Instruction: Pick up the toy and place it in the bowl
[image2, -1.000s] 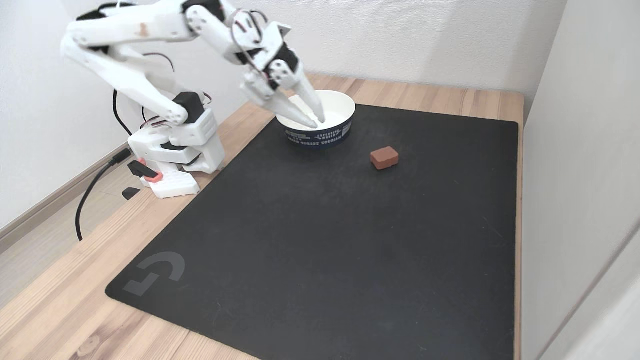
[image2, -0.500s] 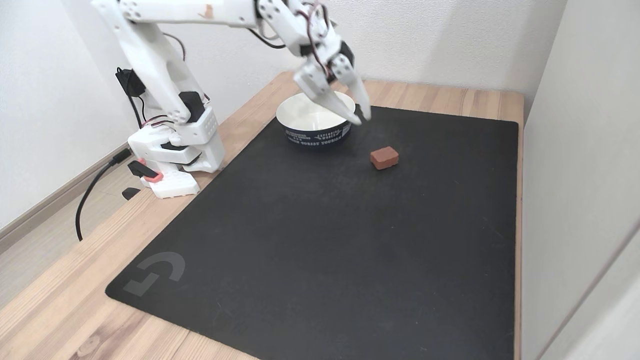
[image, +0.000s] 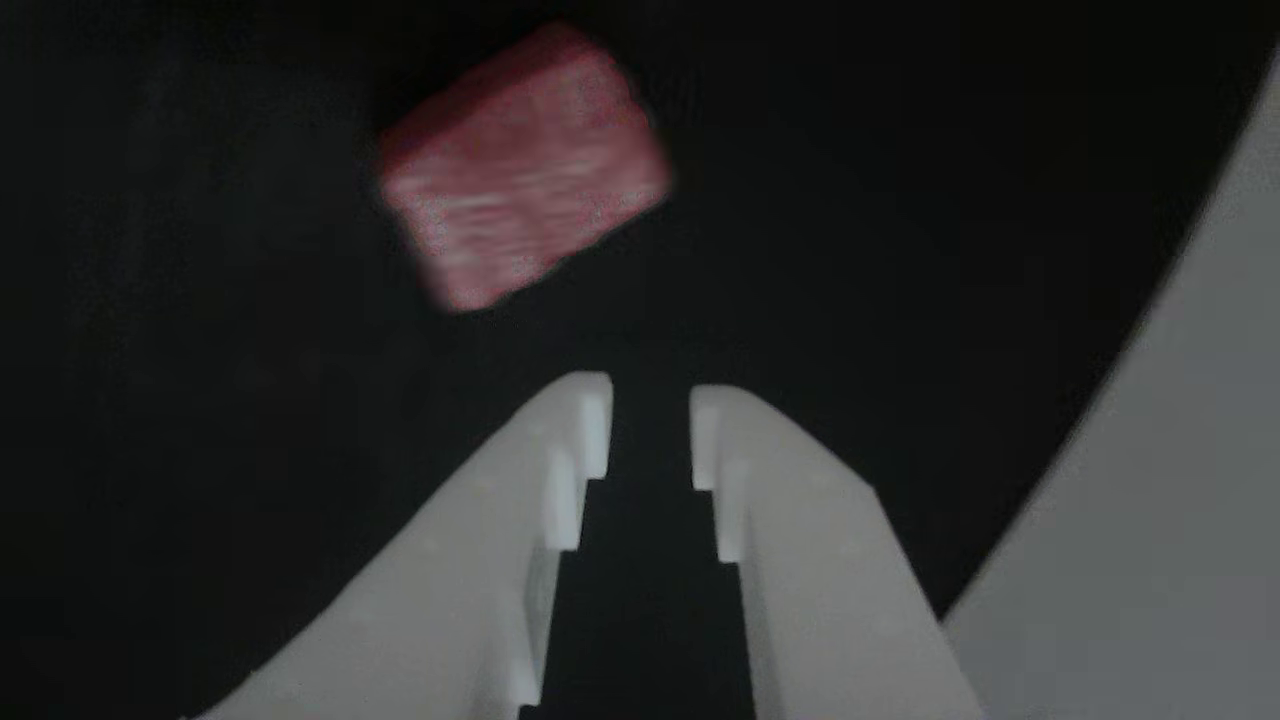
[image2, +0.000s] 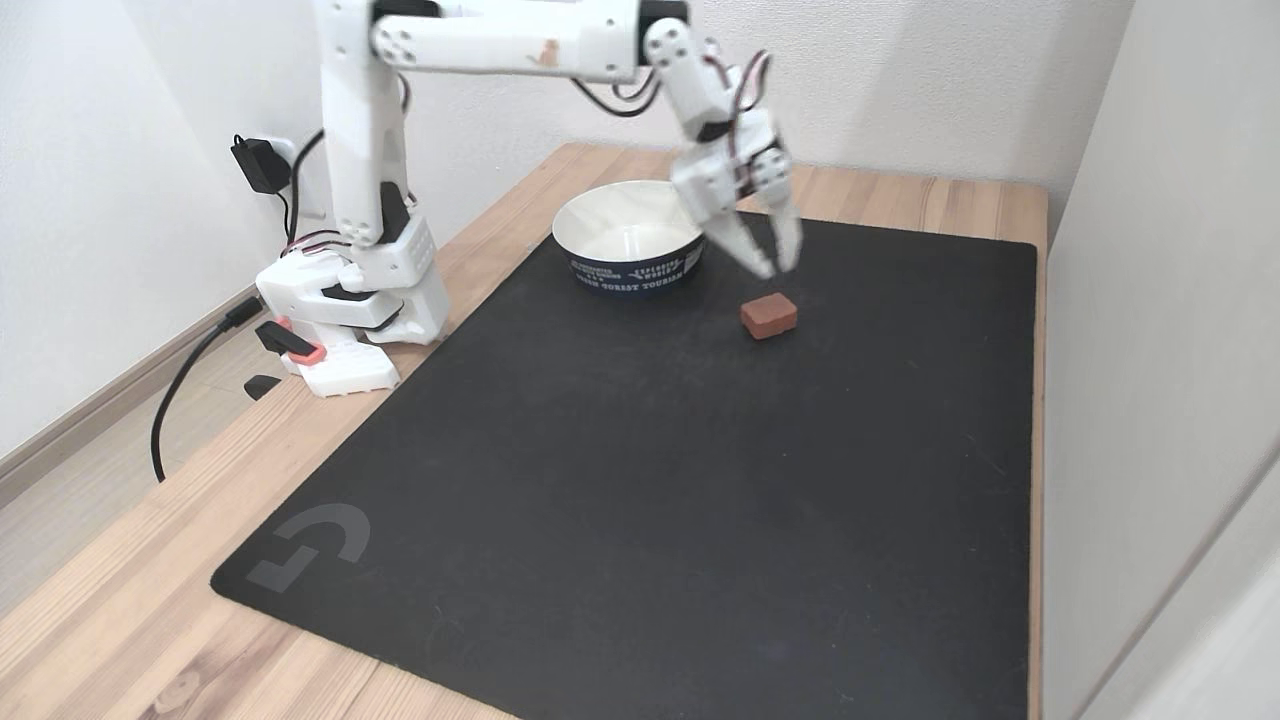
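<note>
**Q:** What has moved since the earlier frame?

**A:** My arm. A second ago my gripper (image2: 777, 268) hung over the bowl (image2: 610, 265); it has since swung across the rim and now hangs above the black mat (image2: 620, 500), just short of the toy (image2: 769, 316). The toy itself has not shifted.

**Q:** Claw state?

**A:** Fingers slightly apart with nothing between them. In the other view the gap at my tips (image: 648, 425) looks narrower than the toy (image: 522, 165), which sits ahead and to the left, blurred by my motion.

**Q:** Meaning for the task?

**A:** Approach phase, I judge. No grasp yet. I expect to need a wider opening and a small correction toward the block before descending.

**Q:** Containers?

**A:** One bowl, white inside with a dark printed band outside, standing on the mat's far edge near the toy. Its visible interior holds nothing.
</note>
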